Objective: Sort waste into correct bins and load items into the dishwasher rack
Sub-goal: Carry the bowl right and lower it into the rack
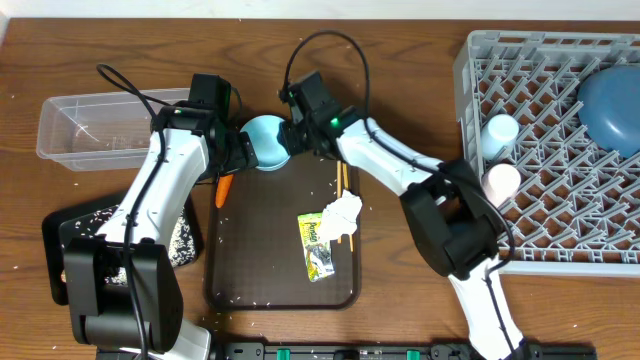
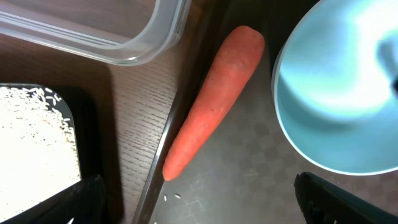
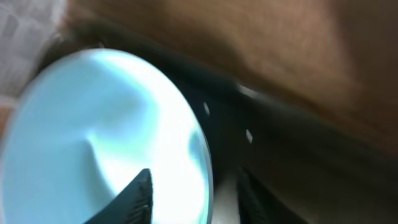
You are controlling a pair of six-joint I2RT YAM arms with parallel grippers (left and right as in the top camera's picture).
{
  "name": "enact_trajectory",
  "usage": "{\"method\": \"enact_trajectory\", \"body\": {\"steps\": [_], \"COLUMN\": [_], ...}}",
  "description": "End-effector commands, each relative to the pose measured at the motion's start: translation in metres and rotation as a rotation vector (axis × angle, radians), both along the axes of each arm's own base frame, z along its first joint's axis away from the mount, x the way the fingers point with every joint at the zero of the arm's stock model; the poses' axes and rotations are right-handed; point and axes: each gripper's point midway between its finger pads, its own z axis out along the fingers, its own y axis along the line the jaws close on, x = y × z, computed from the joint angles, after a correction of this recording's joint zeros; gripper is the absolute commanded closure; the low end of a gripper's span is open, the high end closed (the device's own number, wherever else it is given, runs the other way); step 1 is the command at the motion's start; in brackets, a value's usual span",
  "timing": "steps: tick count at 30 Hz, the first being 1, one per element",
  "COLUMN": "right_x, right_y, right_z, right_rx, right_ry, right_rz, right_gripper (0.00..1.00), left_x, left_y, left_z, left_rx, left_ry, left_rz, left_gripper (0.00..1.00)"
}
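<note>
The small pale-blue bowl point(image 1: 262, 141) point(image 2: 336, 87) point(image 3: 106, 137) stands at the far end of the brown serving tray point(image 1: 270, 255). My right gripper point(image 1: 292, 138) point(image 3: 196, 186) is closing on the bowl's right rim, one finger inside and one outside. The orange carrot point(image 1: 222, 188) point(image 2: 214, 106) lies along the serving tray's left edge. My left gripper point(image 1: 228, 160) point(image 2: 211, 211) hangs wide open just above the carrot, holding nothing. A crumpled napkin point(image 1: 342, 213), a yellow-green wrapper point(image 1: 317, 245) and chopsticks point(image 1: 342, 185) lie on the serving tray.
The clear tub point(image 1: 100, 125) point(image 2: 93, 25) sits at the far left. The black tray point(image 1: 62, 235) point(image 2: 93, 124) below it holds rice point(image 2: 31, 137). The grey rack point(image 1: 540, 150) at right holds a blue plate point(image 1: 610, 105), a light-blue cup point(image 1: 498, 130) and a pink cup point(image 1: 500, 180).
</note>
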Motion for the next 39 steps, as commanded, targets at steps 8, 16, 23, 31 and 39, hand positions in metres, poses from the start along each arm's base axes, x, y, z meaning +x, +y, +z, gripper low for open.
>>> {"method": "enact_trajectory", "body": {"steps": [8,16,23,31,39], "right_x": [-0.005,0.02,0.051,0.05,-0.011], "right_y": [-0.001,-0.038,-0.13,-0.294,-0.45], "right_z": [-0.009,0.051,0.149,0.224,0.234], "right_rx": [-0.035,-0.029,-0.159,-0.509,-0.946], "right_ry": [0.027,-0.053,-0.276,-0.428,-0.323], "right_rz": [-0.049,-0.126,-0.3,-0.712,-1.158], "right_gripper": [0.99,0.99,0.99,0.99,0.99], "left_x": [-0.002,-0.002,-0.002,-0.002,-0.002], "left_y": [0.004,0.004,0.004,0.004,0.004], "left_z": [0.001,0.001,0.001,0.001,0.001], "left_rx": [0.018,0.018,0.018,0.018,0.018], "left_ry": [0.0,0.001,0.0,0.0,0.0], "left_rz": [-0.006,-0.007,-0.006,-0.007,-0.007], "left_gripper": [0.02,0.02,0.02,0.02,0.02]}}
